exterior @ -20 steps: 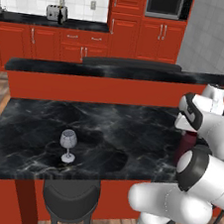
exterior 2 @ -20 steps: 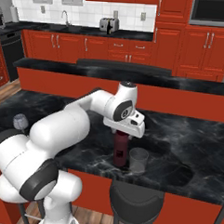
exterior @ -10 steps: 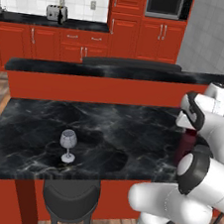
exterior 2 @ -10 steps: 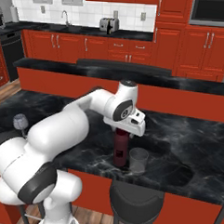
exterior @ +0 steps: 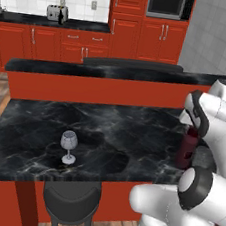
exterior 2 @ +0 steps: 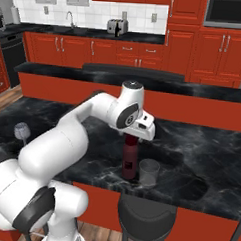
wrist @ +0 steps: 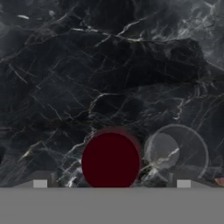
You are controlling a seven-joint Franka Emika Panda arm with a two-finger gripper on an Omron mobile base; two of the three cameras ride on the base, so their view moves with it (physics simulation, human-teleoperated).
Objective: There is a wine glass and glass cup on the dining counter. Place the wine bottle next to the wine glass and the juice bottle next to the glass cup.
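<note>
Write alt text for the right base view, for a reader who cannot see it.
A white robot arm reaches over a black marble dining counter, its open gripper just above the top of a maroon juice bottle that stands upright beside a short glass cup. A small wine glass stands far off at the counter's left end, and red kitchen cabinets line the back wall.

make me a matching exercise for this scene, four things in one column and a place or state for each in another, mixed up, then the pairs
Things
1. juice bottle
2. glass cup
3. wine glass
4. gripper

Places or states
A. alone, far along the dining counter from the bottle
B. open, straight above the bottle's top
C. upright, maroon, right under the robot's hand
D. grey, stemless, close beside the bottle

Pairs: 1-C, 2-D, 3-A, 4-B
</note>
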